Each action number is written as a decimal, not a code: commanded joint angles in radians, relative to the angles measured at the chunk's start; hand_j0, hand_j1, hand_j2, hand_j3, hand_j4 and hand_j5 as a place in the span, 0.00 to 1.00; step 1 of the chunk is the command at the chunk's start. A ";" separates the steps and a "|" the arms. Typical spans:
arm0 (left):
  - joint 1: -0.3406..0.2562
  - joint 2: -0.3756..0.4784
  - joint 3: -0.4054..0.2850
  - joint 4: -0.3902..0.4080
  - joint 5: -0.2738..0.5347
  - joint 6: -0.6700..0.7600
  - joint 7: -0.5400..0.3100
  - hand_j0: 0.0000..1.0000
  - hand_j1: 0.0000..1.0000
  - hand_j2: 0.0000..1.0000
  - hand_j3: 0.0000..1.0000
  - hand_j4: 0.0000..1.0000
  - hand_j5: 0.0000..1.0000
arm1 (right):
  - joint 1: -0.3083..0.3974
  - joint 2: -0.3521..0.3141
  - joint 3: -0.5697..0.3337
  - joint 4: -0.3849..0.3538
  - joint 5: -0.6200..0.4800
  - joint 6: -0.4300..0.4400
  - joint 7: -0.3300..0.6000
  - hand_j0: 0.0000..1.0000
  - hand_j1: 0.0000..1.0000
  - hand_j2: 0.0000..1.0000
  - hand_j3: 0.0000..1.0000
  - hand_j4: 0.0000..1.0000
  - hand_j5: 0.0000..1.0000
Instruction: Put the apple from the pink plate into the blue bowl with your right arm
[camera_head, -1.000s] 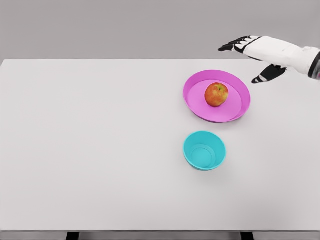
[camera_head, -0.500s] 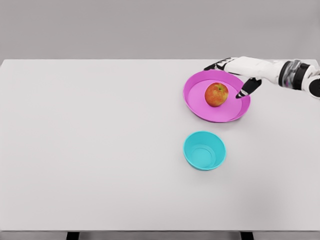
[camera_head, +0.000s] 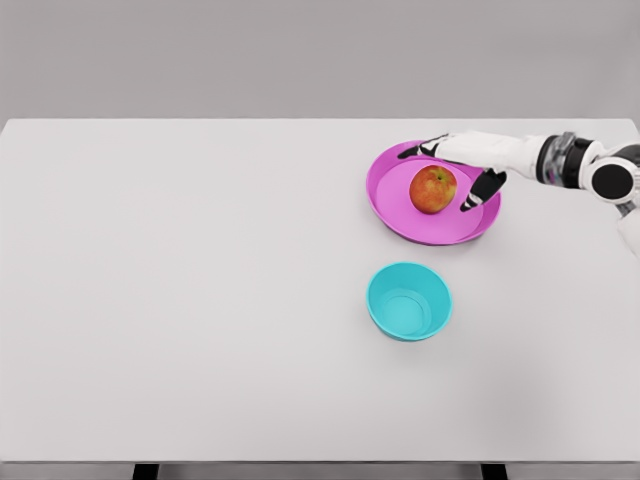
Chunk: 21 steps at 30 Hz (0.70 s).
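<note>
A red and yellow apple (camera_head: 433, 189) sits in the middle of the pink plate (camera_head: 400, 215) at the right of the table. My right hand (camera_head: 447, 172) reaches in from the right edge and hovers over the plate's far side, fingers spread. The dark fingertips (camera_head: 412, 152) point left behind the apple, and the thumb (camera_head: 478, 191) hangs just to the apple's right. Nothing is held. The blue bowl (camera_head: 409, 301) stands empty a little nearer to me, below the plate. My left arm does not show.
The white table (camera_head: 180, 290) spreads wide to the left of the plate and bowl. Its front edge runs along the bottom of the view, and a grey wall stands behind it.
My right hand has come down and leftward from above the table's far right corner to the plate, closing in around the apple. The apple, plate and bowl have not moved.
</note>
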 joint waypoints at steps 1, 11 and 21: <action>0.000 0.000 0.000 0.000 0.000 0.000 0.000 1.00 1.00 1.00 1.00 1.00 1.00 | 0.000 0.008 0.007 0.018 -0.005 0.002 0.000 1.00 1.00 1.00 1.00 1.00 1.00; 0.000 0.000 0.000 0.000 0.000 0.000 0.000 1.00 1.00 1.00 1.00 1.00 1.00 | -0.006 0.029 0.024 0.060 -0.005 0.004 0.000 1.00 1.00 1.00 1.00 1.00 1.00; 0.000 0.000 0.000 0.000 0.000 0.000 0.000 1.00 1.00 1.00 1.00 1.00 1.00 | -0.018 0.048 0.029 0.104 -0.005 0.004 0.000 1.00 1.00 1.00 1.00 1.00 1.00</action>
